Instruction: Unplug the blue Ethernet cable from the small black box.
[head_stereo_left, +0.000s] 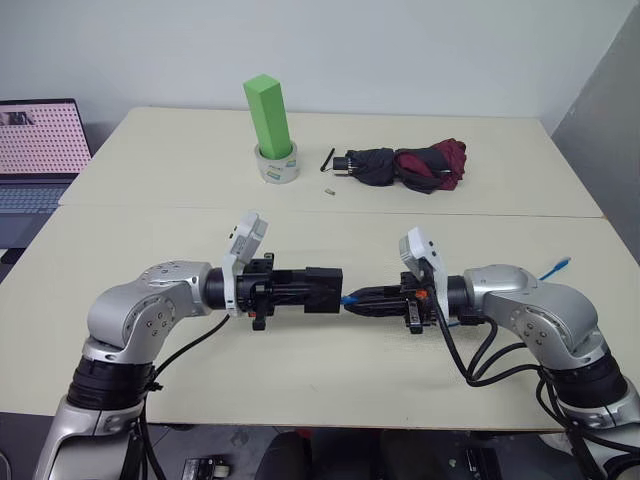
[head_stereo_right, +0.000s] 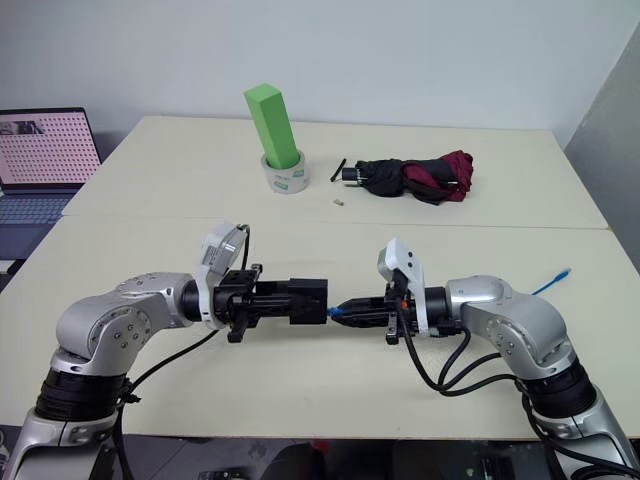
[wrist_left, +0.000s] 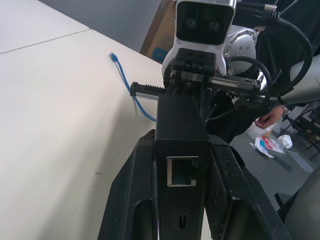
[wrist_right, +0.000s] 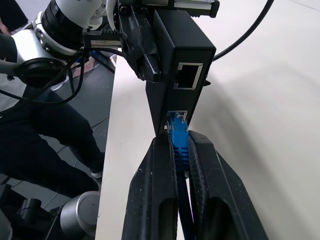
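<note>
I have the left hand (head_stereo_left: 300, 288) clamped on the small black box (head_stereo_left: 322, 289), holding it up off the counter (head_stereo_left: 150, 230) in front of the robot with its fingers (wrist_left: 131, 200) pressed against the box's two sides, the hand pointing across toward the other arm. From the left wrist camera I see one open port on the box face turned toward the camera. The right hand (head_stereo_left: 362, 298) comes in from the opposite side, roughly level, and its two fingers (wrist_right: 155, 190) are closed on the blue Ethernet cable (wrist_right: 178, 142) just behind the plug. In the right wrist view the plug's tip is right at the lower port of the box, below an empty port; I cannot tell whether it is seated or just at the mouth. The rest of the cable trails back past the right arm, and its free end (head_stereo_left: 560, 266) lies on the counter near the right edge. Both hands hover above the near half of the counter, tip to tip, with the box and plug between them. Farther back on the counter a green block (head_stereo_left: 268, 115) stands upright in a roll of tape (head_stereo_left: 276, 164), and a folded black-and-maroon umbrella (head_stereo_left: 405, 166) lies close by to its right. A laptop (head_stereo_left: 35, 160) sits off the counter's left side.
</note>
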